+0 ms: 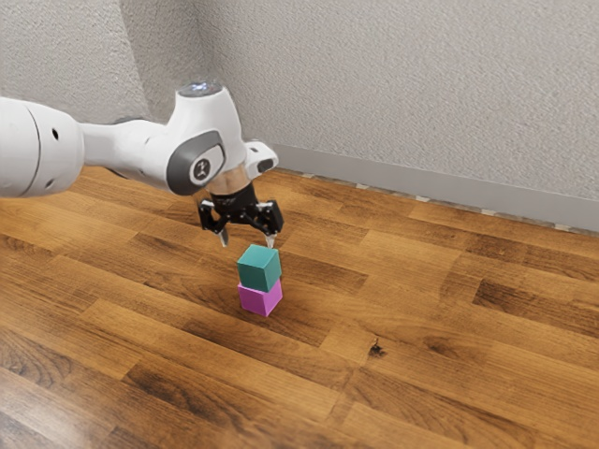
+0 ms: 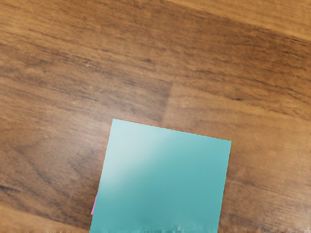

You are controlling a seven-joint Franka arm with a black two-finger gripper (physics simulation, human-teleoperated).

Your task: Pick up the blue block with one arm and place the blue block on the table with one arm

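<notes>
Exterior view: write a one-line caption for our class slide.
Open gripper above a teal block stacked on a magenta block.

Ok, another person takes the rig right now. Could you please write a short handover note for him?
Gripper: open and empty, above the blue block.
Blue block: looks teal, sits on the pink block, slightly uneven on it. The pink block stands on the wooden table.
Done: gripper is positioned near the stack; no pick yet.
Left: lower, close on the blue block, lift it off and set it on the table. I would grip only the upper block.
</notes>
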